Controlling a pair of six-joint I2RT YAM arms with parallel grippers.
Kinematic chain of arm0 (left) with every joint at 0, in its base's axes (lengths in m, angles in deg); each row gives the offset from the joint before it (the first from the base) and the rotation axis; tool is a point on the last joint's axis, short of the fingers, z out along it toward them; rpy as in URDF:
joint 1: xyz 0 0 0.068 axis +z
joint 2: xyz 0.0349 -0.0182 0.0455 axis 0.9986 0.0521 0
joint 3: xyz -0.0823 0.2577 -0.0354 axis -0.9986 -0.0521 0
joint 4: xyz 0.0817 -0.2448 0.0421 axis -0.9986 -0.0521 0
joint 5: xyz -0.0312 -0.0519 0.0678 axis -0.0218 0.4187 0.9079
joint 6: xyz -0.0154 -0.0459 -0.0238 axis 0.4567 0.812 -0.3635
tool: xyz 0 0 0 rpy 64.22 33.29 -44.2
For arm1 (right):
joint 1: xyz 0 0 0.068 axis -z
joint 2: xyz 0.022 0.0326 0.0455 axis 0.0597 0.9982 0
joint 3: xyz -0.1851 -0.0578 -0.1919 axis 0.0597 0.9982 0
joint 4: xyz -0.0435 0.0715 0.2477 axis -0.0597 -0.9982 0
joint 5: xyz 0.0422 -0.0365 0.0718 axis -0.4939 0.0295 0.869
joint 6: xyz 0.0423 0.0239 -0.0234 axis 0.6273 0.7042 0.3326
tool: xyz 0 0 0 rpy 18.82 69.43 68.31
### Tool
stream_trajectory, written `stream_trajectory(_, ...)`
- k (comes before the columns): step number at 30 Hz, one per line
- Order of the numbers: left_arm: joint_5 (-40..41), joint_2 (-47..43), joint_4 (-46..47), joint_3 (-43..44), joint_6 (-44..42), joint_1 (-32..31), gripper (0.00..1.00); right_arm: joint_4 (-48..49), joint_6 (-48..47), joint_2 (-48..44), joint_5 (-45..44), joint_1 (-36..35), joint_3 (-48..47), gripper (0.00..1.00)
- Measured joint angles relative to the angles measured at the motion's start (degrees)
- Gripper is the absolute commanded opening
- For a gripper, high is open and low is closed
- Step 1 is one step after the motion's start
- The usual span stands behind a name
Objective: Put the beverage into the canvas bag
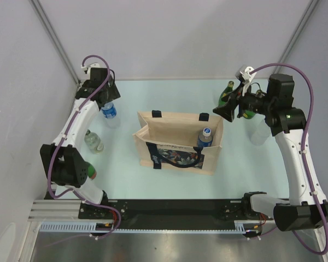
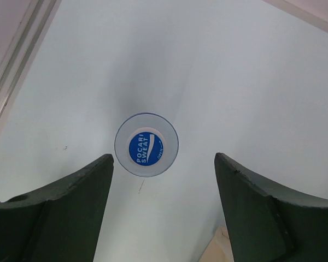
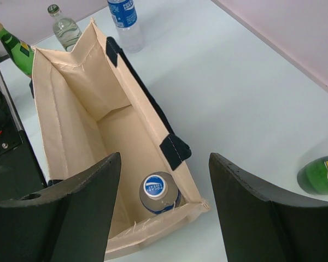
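The beige canvas bag (image 1: pixel 163 131) stands open at mid-table, with navy handles and a blue print on its near side. A blue-capped Pocari Sweat beverage bottle (image 1: pixel 205 136) stands upright inside its right end (image 3: pixel 159 191). My right gripper (image 1: pixel 226 111) hovers open and empty just right of the bag (image 3: pixel 71 125), looking down into it (image 3: pixel 164 158). A second Pocari Sweat bottle (image 1: pixel 110 111) stands at the back left. My left gripper (image 1: pixel 105 101) hangs straight above it, open, with the cap (image 2: pixel 146 148) just ahead of the fingertips (image 2: pixel 163 158).
A clear glass bottle (image 1: pixel 93 141) and a green bottle (image 1: pixel 89 172) stand left of the bag. Two more green bottles (image 1: pixel 228 93) (image 1: pixel 252 112) stand at the back right by my right wrist. A bag corner (image 2: pixel 221 249) shows in the left wrist view. Walls close the back and sides.
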Motion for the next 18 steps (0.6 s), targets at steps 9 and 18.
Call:
stream_trajectory(9,-0.4,4.5,0.0,0.0,-0.1,2.5,0.67,0.3,0.2,0.0,0.0,0.7,0.7,0.71)
stream_trajectory(18,-1.2,5.5,-0.3,0.0,-0.5,2.6,0.5,0.2,0.2,0.1,0.0,1.8,0.7,0.71)
